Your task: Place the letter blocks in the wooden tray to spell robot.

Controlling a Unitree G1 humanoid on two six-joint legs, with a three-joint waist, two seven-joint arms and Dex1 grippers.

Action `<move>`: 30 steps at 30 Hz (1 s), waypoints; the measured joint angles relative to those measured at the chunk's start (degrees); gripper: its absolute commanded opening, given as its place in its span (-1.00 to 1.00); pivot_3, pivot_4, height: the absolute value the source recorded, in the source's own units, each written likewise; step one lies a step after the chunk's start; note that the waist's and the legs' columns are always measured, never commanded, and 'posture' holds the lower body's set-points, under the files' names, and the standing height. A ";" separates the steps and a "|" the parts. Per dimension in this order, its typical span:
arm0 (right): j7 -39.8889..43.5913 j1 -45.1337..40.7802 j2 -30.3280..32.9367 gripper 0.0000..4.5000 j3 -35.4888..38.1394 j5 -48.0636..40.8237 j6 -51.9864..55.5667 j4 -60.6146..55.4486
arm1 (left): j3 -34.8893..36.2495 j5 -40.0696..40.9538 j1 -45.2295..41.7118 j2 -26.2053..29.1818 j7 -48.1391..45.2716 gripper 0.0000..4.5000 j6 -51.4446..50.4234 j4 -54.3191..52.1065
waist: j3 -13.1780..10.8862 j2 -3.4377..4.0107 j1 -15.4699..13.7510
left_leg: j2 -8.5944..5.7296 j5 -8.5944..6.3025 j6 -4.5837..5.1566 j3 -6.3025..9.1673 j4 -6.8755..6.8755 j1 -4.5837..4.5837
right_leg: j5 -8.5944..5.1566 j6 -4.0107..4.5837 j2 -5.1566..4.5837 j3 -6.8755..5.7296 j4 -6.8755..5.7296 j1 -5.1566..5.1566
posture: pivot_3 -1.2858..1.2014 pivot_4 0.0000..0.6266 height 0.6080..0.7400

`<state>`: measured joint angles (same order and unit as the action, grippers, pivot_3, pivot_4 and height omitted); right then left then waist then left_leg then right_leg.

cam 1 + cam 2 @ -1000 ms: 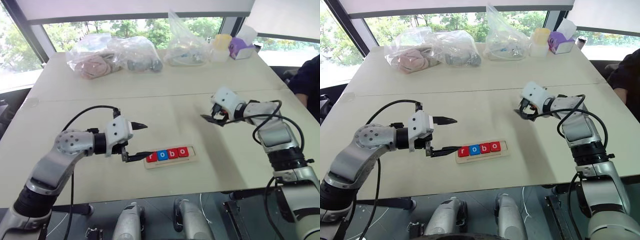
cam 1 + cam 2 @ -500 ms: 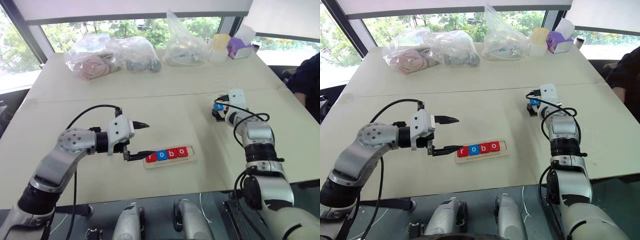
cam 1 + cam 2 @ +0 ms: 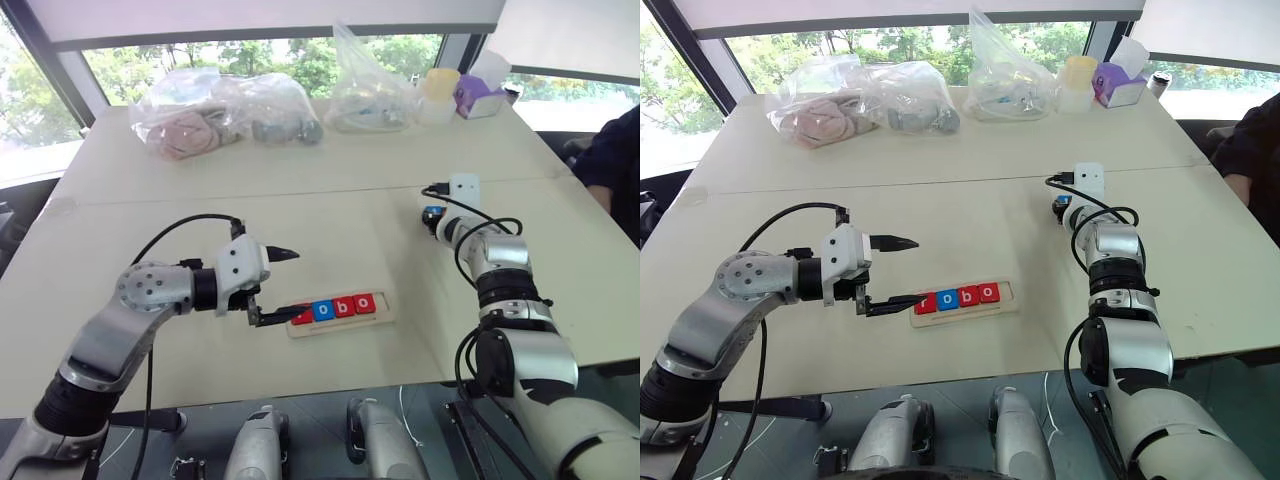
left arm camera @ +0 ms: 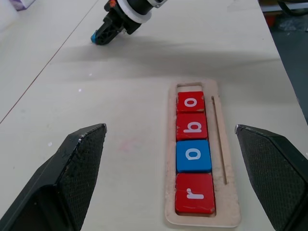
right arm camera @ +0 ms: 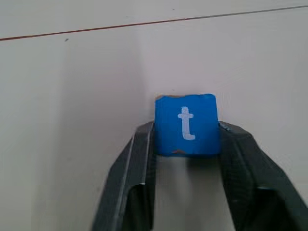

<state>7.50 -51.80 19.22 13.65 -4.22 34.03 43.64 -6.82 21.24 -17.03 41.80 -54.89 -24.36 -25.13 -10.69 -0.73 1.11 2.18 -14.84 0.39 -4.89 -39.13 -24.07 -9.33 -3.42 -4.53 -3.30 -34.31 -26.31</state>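
Blue "t" block (image 5: 186,124) sits clamped in the right gripper (image 5: 186,139) toward the table's right edge; 4 blocks fill the wooden tray (image 3: 340,322) near the front edge. Left gripper (image 3: 283,284) gapes beside it. A shallow pinch could let the block twist on lifting.

Blue t block (image 5: 186,124), clamped between right pincer (image 5: 186,139) fingers, on table (image 5: 72,96)

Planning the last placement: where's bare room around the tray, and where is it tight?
Free: the last slot of the wooden tray, past the second o; the table between tray and right tool, shut on the blue t block. Tight: the tray's r end, where the open left tool hovers.
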 measured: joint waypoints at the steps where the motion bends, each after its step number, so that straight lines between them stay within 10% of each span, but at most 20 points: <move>1: 0.05 0.05 0.00 -0.49 -0.05 -0.12 0.39 -0.31 | -0.03 0.00 0.12 0.00 0.00 1.00 0.00 0.00 | 0.00 0.00 0.01 | 0.00 0.00 0.00 0.00 0.00 0.00 | 0.00 0.00 0.00 0.01 0.01 -0.01 | 0.03 -0.52 1.00; 16: 3.28 39.64 1.49 -0.49 -2.94 -8.27 42.73 -77.08 | 0.87 0.13 1.45 2.22 -4.05 1.00 3.53 1.97 | 0.03 0.10 -0.32 | 0.23 -0.01 -0.01 0.18 0.03 -0.05 | -0.19 -0.22 -0.03 -0.03 0.02 -0.13 | 0.03 -0.52 1.00; 29: 1.25 43.40 -2.58 -0.49 -4.18 -9.33 51.93 -87.53 | 1.12 0.96 0.31 0.70 -5.00 1.00 4.48 4.25 | 0.03 0.10 -0.40 | 0.25 -0.03 -0.03 0.13 0.08 -0.35 | -0.06 -0.01 -0.03 -0.05 0.17 -0.34 | 0.03 -0.52 1.00; 30: 1.22 43.45 -2.54 -0.26 -4.28 -9.33 51.93 -87.56 | 1.22 1.10 0.23 0.70 -4.79 1.00 4.21 4.22 | 0.03 0.10 -0.39 | 0.22 -0.03 -0.03 0.14 0.07 -0.33 | -0.12 -0.10 -0.03 -0.05 0.17 -0.33 | 0.03 -0.52 1.00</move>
<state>8.73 -8.35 16.67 9.37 -13.55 85.96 -43.92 -5.60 22.34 -16.80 42.50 -59.68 -20.15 -20.91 -10.66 -0.63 0.72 2.40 -14.87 0.36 -4.76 -39.06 -24.40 -9.45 -3.52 -4.57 -3.34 -34.14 -26.65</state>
